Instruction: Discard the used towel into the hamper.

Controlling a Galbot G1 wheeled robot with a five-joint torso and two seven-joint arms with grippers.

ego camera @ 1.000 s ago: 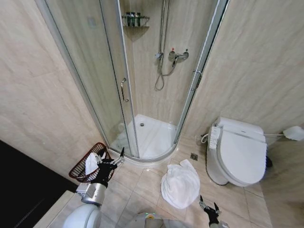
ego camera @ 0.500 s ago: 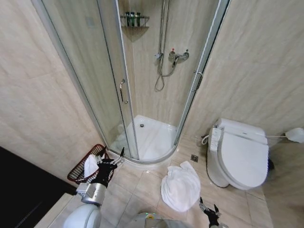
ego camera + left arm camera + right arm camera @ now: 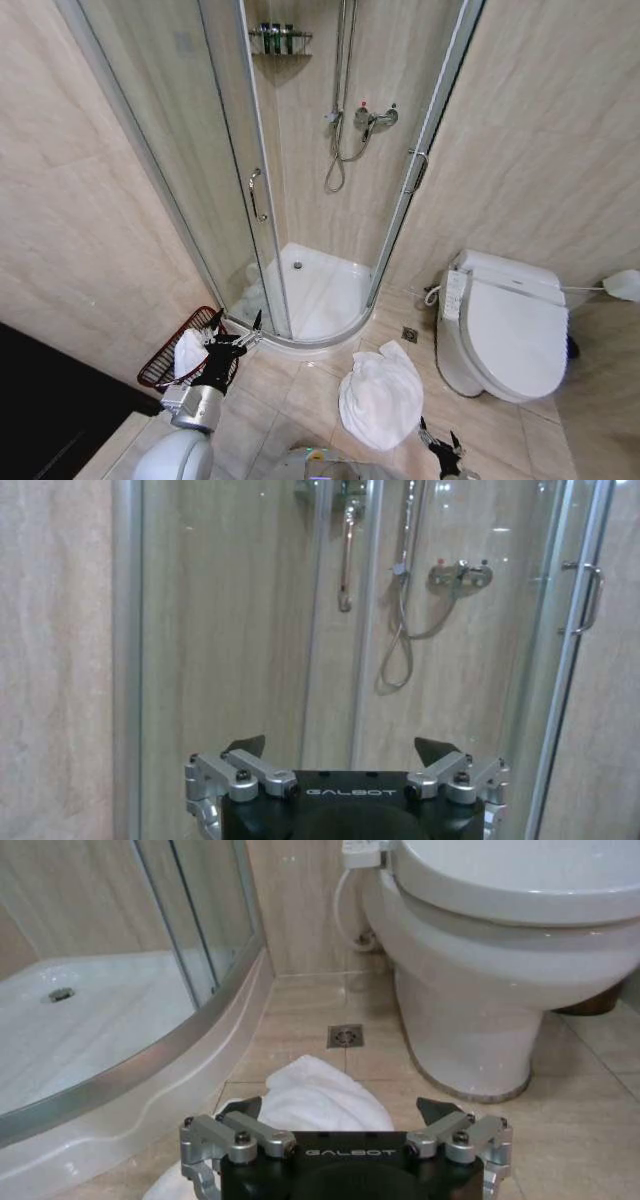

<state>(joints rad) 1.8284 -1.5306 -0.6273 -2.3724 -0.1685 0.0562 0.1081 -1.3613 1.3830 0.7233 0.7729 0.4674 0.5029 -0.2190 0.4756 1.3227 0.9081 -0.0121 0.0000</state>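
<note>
Both tools open, empty | left tool (image 3: pixel 232 335) raised beside hamper (image 3: pixel 160 365) | right tool (image 3: pixel 437 440) low by towel (image 3: pixel 380 395)

beige tile walls (image 3: pixel 80 200) | glass shower (image 3: pixel 320 200) | toilet (image 3: pixel 510 330)

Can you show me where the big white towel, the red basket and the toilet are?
towel (image 3: pixel 379 397): head view, middle of the crumpled heap on the floor.
hamper (image 3: pixel 159 362): head view, its red-brown wire rim beside the wall.
toilet (image 3: pixel 510 335): head view, on the closed white lid.
</note>
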